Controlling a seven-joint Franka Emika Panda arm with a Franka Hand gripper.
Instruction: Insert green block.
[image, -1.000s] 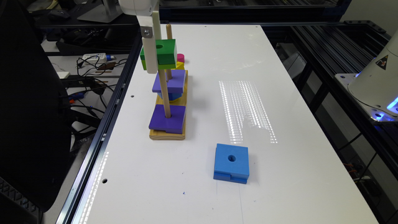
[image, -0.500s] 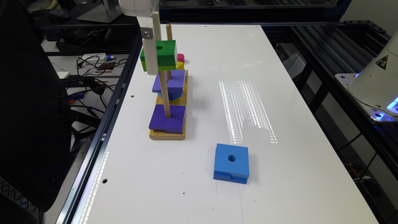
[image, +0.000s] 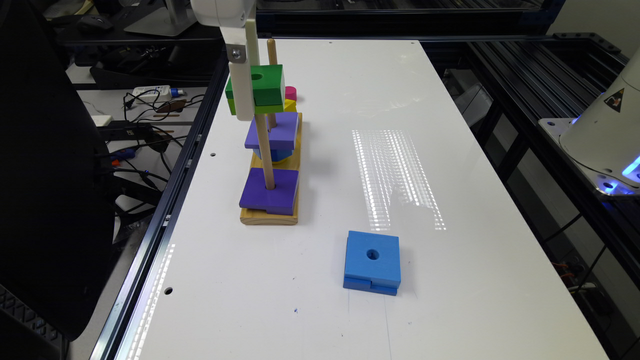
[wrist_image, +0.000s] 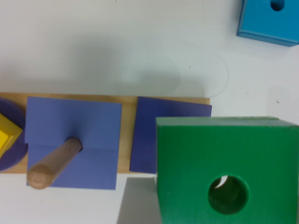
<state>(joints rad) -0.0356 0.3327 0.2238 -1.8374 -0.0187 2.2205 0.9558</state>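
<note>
**Status.** The gripper (image: 245, 100) is holding position at the exterior view's left, over the near end of the wooden base (image: 270, 217). The green block (image: 265, 82) is riding high against it, clear of the worktop (image: 400, 100). Over the last second its position is showing almost no shift, so lowering is not yet under way.

**Fingers.** The fingers are pinching the block. The block is hanging in the air, held in their grip.

**Alignment.** The near peg (image: 265, 155) is rising out of the near purple block (image: 270, 192) toward 12 o'clock and passing out of sight at the green block's underside. In the wrist view the green block (wrist_image: 229, 168) is covering that peg, and something pale is showing through its round hole. Whether the peg tip is already entering the hole cannot be told.

**Meaning for the task.** Insertion is pending. The next move is likely calling for a straight descent along the peg.

**Other item.** The blue block (image: 372, 260) is lying at about 4 o'clock from the base, well apart.
</note>
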